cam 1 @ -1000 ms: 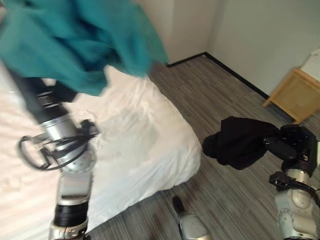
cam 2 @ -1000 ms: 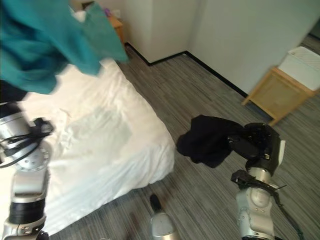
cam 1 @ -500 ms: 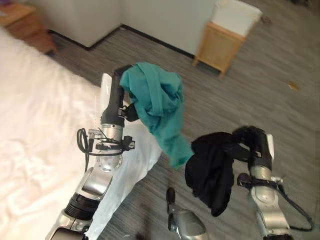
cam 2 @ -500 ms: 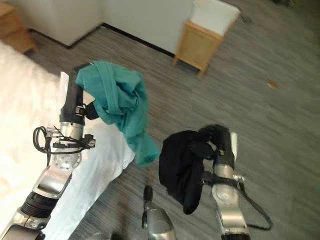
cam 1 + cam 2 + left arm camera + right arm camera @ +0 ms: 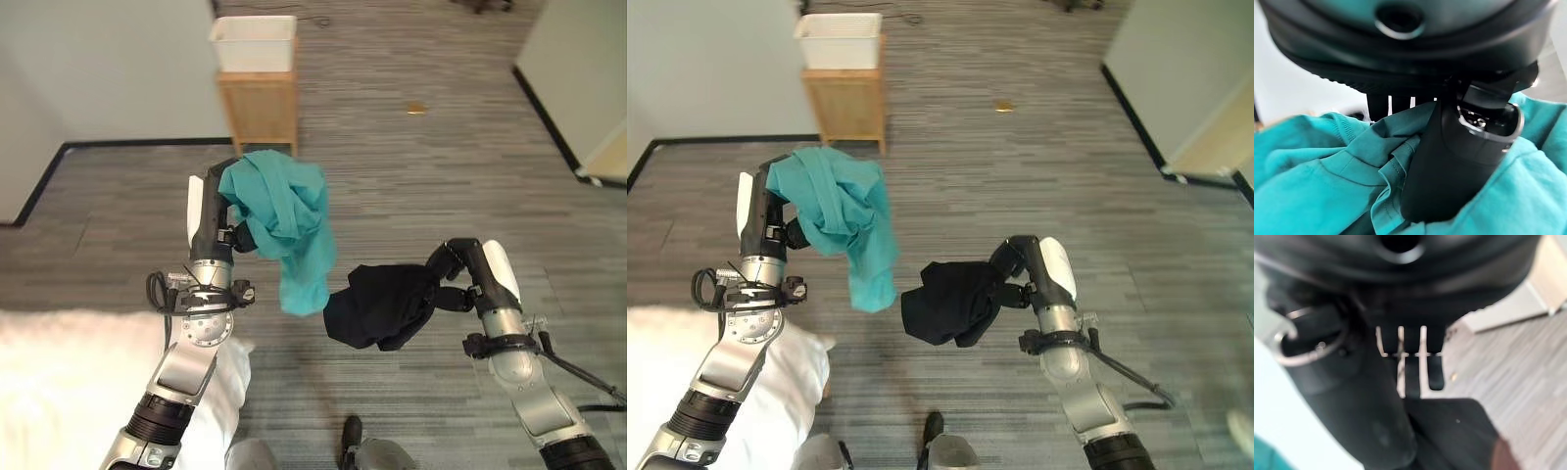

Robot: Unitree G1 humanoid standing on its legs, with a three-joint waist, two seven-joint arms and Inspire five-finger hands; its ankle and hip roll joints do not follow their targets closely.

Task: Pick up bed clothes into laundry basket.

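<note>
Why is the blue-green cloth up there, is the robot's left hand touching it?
Touching. In the left wrist view the left hand has its thumb pressed into the teal cloth, which bunches around it.

Bin (image 5: pixel 254 42) on stand (image 5: pixel 257 106), bed (image 5: pixel 69 387) lower left

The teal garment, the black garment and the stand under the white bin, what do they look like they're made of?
Teal garment: soft matte knit, likely cotton jersey; it drapes in loose folds with stitched hems. Black garment: limp matte fabric, weave too dark to tell. Stand: light wood frame, panels possibly woven. White bin: patterned with small holes, probably plastic.
</note>
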